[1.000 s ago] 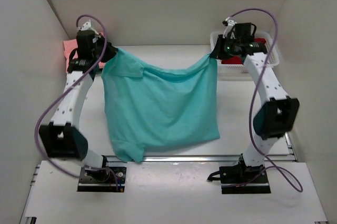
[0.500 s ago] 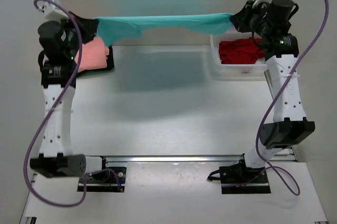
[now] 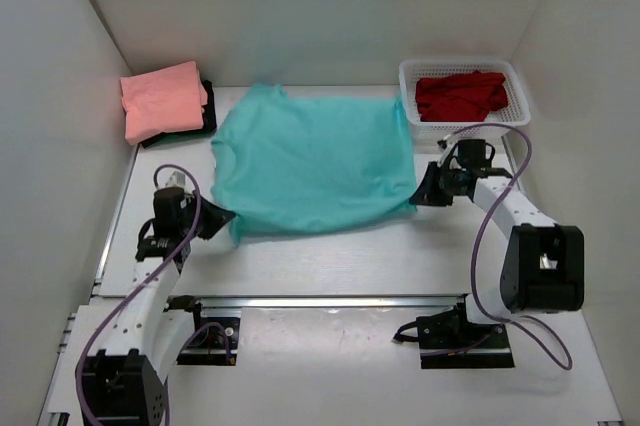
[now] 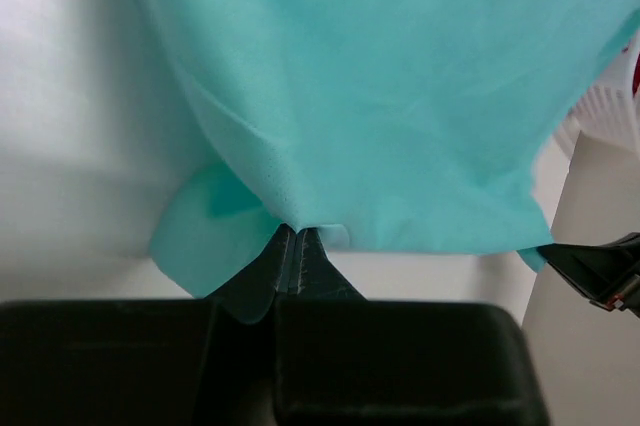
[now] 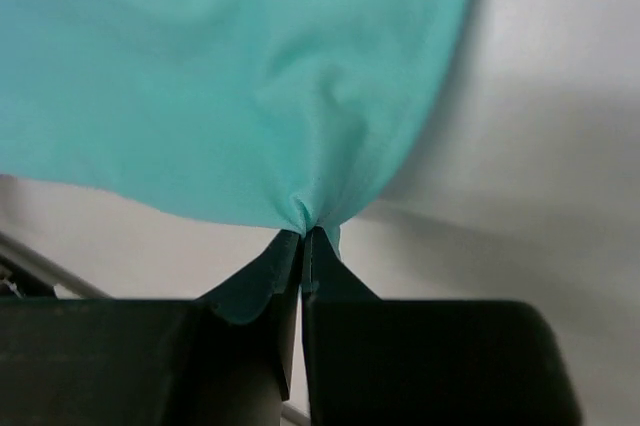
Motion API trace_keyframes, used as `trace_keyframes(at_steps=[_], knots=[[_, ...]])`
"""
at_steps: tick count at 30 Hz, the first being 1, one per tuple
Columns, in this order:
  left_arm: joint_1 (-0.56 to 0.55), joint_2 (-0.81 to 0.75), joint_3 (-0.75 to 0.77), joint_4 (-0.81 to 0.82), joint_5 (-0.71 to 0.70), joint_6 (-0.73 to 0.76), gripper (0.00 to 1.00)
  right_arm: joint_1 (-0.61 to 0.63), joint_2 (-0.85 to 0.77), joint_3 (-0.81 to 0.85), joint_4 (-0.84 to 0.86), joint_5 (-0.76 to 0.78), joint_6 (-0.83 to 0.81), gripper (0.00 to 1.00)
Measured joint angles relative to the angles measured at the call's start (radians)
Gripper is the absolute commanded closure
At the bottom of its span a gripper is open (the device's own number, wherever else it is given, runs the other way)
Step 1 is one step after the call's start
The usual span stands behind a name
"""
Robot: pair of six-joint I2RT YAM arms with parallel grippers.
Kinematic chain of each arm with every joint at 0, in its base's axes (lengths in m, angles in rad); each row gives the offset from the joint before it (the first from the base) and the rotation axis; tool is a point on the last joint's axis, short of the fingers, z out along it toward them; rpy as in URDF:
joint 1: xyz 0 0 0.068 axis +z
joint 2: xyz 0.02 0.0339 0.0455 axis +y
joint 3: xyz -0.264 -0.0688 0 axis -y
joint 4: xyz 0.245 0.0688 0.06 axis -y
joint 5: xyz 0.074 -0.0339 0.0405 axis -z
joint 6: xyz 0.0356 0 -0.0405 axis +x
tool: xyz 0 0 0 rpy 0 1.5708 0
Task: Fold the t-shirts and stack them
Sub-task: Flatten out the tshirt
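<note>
Both arms have come down from where they were half a second ago, when they held the teal t-shirt (image 3: 315,161) stretched in the air near the back wall. It is now spread out over the tabletop (image 3: 330,256) with its near edge still held up, collar end toward the left and hem toward the right.

The left gripper (image 3: 222,219) sits low at the shirt's near-left corner. From its wrist camera the left gripper (image 4: 297,246) has its jaws pressed together on a small tuck of teal cloth, and a loose flap curls beside the fingers. The right gripper (image 3: 422,190) is at the near-right corner. Its own view shows the right gripper (image 5: 302,241) pinched tight on a gathered point of the fabric, with creases fanning away from the grip.

At the back left a folded salmon pink t-shirt (image 3: 163,99) rests on a very dark t-shirt (image 3: 209,111), of which only the edges peek out. This pile sits just beside the teal shirt's far-left corner. At the back right a white mesh basket (image 3: 460,63) holds a crumpled red t-shirt (image 3: 460,94). The basket stands just beyond the teal shirt's far-right corner, and I cannot tell whether the cloth touches it.
</note>
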Motion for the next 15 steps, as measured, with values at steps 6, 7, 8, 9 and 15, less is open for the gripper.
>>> trace_keyframes(at_steps=[6,7,8,9,15], knots=[[-0.043,-0.150,-0.074,-0.086,0.068,-0.026,0.92,0.006,-0.147,-0.159,-0.013,-0.010,0.015,1.00],[-0.053,-0.168,-0.082,-0.099,0.090,-0.032,0.91,0.006,-0.162,-0.179,-0.013,-0.010,0.016,1.00],[-0.056,-0.183,-0.092,-0.107,0.109,-0.040,0.91,0.006,-0.174,-0.197,-0.017,-0.009,0.017,1.00],[-0.056,-0.200,-0.107,-0.114,0.124,-0.048,0.93,0.006,-0.185,-0.214,-0.025,-0.010,0.018,1.00],[-0.068,-0.319,-0.200,-0.186,0.216,-0.139,1.00,0.005,-0.251,-0.251,-0.086,-0.007,0.021,1.00]])
